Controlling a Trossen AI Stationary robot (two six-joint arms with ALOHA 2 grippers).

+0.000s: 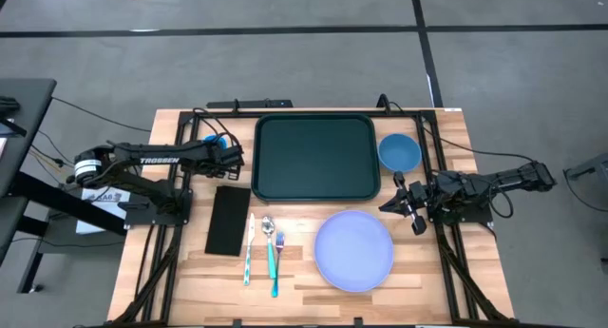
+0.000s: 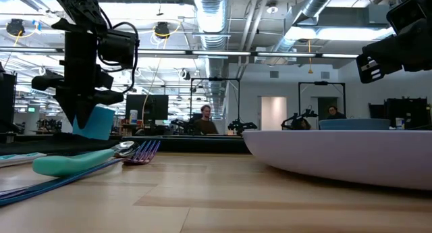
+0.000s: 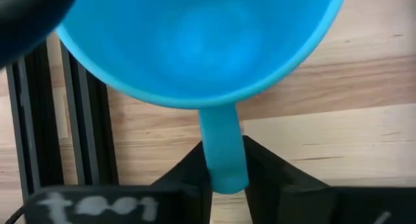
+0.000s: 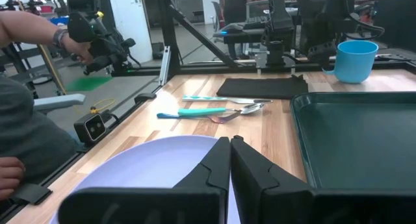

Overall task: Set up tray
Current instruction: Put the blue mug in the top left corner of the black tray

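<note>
While my left gripper [image 3: 224,178] pinches the blue cup's [image 3: 195,42] handle just left of the tray [image 1: 316,157], my right gripper [image 4: 230,160] hangs shut over the wood by the lavender plate's [image 1: 353,250] edge. Bare wood [image 1: 304,285] lies beyond the tray's near rim, around the black napkin [image 1: 228,220].

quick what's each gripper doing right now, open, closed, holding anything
Left gripper: closed on the blue cup by its handle, left of the tray.
Right gripper: shut, empty, over the wood by the plate.
</note>
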